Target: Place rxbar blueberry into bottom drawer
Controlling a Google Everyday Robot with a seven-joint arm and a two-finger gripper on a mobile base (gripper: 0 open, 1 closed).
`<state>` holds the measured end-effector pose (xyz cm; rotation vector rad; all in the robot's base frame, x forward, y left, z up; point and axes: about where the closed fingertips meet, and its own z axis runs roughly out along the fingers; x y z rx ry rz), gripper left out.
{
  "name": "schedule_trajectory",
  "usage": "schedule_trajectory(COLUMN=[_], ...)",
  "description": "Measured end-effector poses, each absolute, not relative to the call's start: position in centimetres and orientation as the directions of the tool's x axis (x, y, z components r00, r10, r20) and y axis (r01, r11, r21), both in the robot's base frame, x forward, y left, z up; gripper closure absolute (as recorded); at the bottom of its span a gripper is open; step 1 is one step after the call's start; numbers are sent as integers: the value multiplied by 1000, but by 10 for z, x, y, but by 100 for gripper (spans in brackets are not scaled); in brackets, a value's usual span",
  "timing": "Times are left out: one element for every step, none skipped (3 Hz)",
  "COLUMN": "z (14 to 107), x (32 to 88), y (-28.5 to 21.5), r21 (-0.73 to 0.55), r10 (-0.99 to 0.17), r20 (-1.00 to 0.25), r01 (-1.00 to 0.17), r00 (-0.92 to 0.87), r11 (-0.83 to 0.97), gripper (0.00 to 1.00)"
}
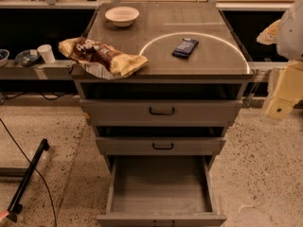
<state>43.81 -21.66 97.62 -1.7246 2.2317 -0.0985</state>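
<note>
The rxbar blueberry (185, 47), a small flat dark navy bar, lies on the grey cabinet top, right of centre. The bottom drawer (161, 186) is pulled out towards me, and its plain grey floor is bare. My gripper (283, 97) hangs at the right edge of the view, beside the cabinet's right side. It is well right of the bar and higher than it, and touches nothing. A white arm part (291, 27) shows above it.
A brown-and-yellow chip bag (102, 56) lies on the cabinet top's front left corner. A white bowl (122, 15) stands at the back left. Two shallower drawers with black handles (162, 111) (163, 146) sit above the open one. A black bar and cable (28, 174) lie on the floor at the left.
</note>
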Motion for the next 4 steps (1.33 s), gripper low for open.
schedule_trajectory(z=[976,946,911,902], x=[438,465,502,515], y=[-217,-207,-194,-191], r21=[-246,-191,-108,-107], r10=[-953,-980,-986,-981], r20=[-207,-158,-163,-173], r01=[-931,-970,-994,-992], r00=[-221,-124,38,86], r11=[270,154,-20,-68], gripper=[0,0,0,0])
